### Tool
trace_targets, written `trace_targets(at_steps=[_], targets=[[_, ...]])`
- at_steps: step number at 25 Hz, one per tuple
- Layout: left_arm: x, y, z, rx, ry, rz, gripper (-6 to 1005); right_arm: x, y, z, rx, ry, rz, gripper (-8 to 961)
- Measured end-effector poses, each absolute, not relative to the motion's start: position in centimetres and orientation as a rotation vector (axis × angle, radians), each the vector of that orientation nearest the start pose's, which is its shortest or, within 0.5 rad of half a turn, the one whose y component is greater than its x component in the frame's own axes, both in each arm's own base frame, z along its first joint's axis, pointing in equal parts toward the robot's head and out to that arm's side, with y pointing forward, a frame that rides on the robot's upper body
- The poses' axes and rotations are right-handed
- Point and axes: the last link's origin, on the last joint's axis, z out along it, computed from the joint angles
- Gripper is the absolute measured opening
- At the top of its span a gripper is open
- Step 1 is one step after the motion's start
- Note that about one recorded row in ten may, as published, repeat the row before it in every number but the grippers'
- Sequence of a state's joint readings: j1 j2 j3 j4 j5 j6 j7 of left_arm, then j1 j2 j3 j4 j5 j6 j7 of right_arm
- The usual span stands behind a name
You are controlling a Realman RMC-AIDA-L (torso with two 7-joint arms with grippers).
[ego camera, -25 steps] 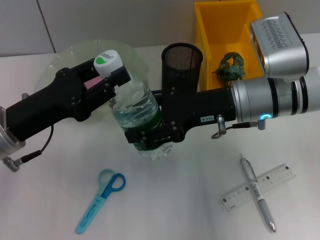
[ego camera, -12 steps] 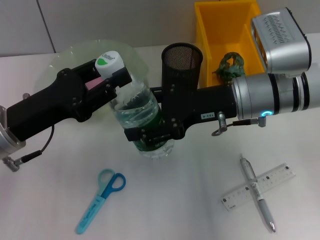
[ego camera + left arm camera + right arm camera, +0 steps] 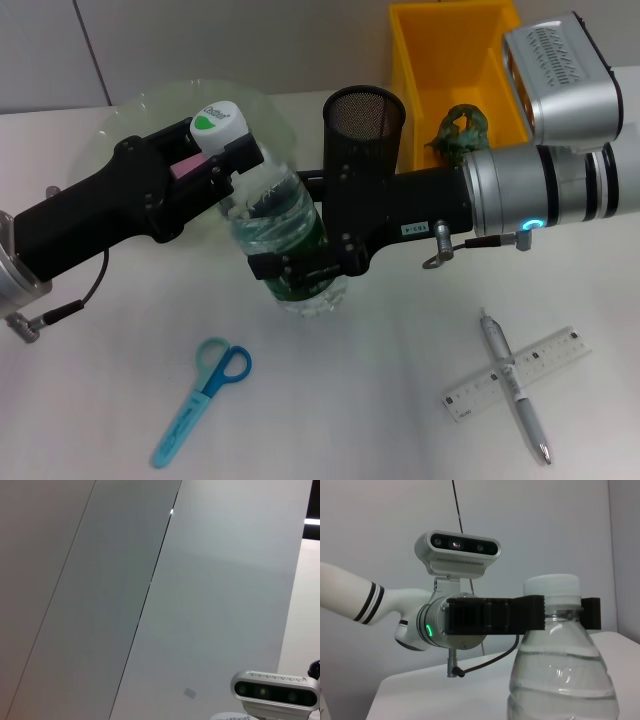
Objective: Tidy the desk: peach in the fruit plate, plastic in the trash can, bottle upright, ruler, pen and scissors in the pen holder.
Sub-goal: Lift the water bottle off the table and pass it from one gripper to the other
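The bottle (image 3: 283,225) stands upright over the desk (image 3: 370,400), white cap (image 3: 217,122) on top. My left gripper (image 3: 215,152) is shut on its neck, which also shows in the right wrist view (image 3: 562,612). My right gripper (image 3: 300,272) is shut around the bottle's lower, green-labelled part. The black mesh pen holder (image 3: 365,118) stands just behind the right arm. The scissors (image 3: 200,400) lie near the front left. The pen (image 3: 530,420) lies crossed over the ruler (image 3: 555,350) at the front right. The fruit plate (image 3: 150,108) sits under the left arm. Only a pink sliver (image 3: 185,168) shows there; the peach is otherwise hidden.
The yellow trash can (image 3: 420,60) stands at the back right with a crumpled green piece of plastic (image 3: 460,130) inside. The right arm's wrist camera (image 3: 560,75) hangs over the can's right side. The left wrist view shows mainly the wall.
The right arm has shifted slightly, its wrist camera moving a little up and to the right. The bottle stays upright in both grippers. Nothing on the desk has moved.
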State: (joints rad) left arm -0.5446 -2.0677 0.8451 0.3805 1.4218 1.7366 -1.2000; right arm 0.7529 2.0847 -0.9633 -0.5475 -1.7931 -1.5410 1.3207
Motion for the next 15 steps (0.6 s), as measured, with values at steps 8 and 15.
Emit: trace_targets(at_steps=[8,15], targets=[[-21.51,31.78,-0.12,-2.506,-0.513,-1.444,423,16.35,35.9,-4.16,-2.968,0.247,0.827,814],[-21.74,32.01,-0.1,-2.5,-0.523,-1.42,424,16.44,36.09,-3.89,-2.952,0.207,0.802,817]])
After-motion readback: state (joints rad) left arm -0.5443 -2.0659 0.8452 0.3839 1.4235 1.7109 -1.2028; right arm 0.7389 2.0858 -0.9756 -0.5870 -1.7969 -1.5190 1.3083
